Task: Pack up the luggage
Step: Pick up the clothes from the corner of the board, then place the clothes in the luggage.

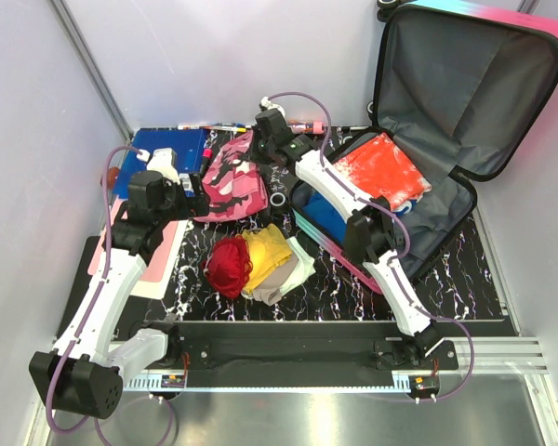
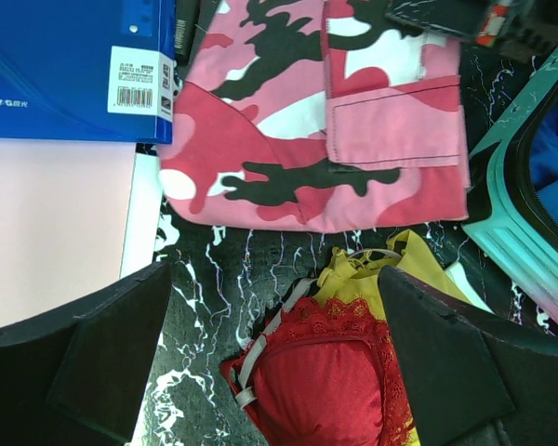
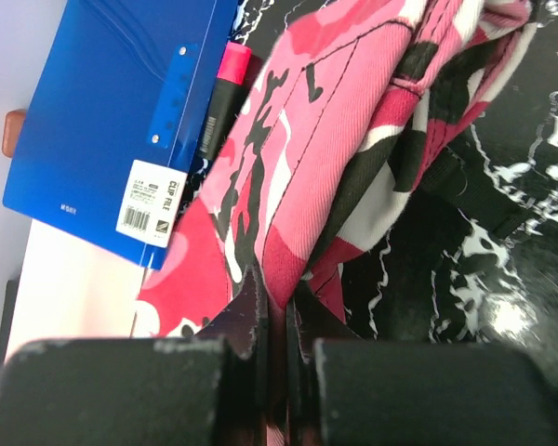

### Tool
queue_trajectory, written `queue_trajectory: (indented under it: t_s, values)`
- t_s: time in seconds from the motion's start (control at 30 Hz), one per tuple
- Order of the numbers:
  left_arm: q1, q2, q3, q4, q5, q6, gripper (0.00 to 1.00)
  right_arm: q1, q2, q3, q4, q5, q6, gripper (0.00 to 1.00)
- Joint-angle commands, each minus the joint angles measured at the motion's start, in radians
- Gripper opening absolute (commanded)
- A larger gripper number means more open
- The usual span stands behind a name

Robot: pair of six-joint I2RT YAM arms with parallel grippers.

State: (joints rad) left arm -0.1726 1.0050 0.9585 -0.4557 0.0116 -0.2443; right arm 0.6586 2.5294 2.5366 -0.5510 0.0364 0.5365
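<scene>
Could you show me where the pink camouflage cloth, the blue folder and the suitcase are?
pink camouflage cloth (image 2: 391, 121): left wrist view, on its pale pink pocket.
blue folder (image 2: 65, 65): left wrist view, on its bare cover.
suitcase (image 1: 465, 84): top view, on the open lid's grey lining.

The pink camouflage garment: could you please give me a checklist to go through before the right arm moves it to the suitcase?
1. Right gripper shut on the pink camouflage fabric garment: ok.
2. Garment off the black marbled table: not ok, most of it lies there.
3. Pink-to-teal hard-shell suitcase lid open: ok.
4. Room inside: cannot tell; a red-and-white folded item and a blue item lie there.
5. Left gripper open, apart from the garment, above the red lace bra: ok.
</scene>
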Motion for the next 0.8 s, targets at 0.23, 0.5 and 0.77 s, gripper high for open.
queue_trajectory:
  t_s: [0.23,0.5,0.77]
  values:
    - [-0.005,-0.017,0.014,0.031,-0.007,-0.004,0.99,-0.001,-0.29,-0.209,0.088,0.132,-0.069,0.0]
    - [-0.005,-0.019,0.013,0.032,-0.007,-0.004,0.99,-0.002,-0.446,-0.374,0.091,0.302,-0.135,0.0]
    - [-0.005,-0.014,0.013,0.031,-0.004,-0.006,0.99,-0.085,-0.587,-0.547,0.088,0.349,-0.152,0.0]
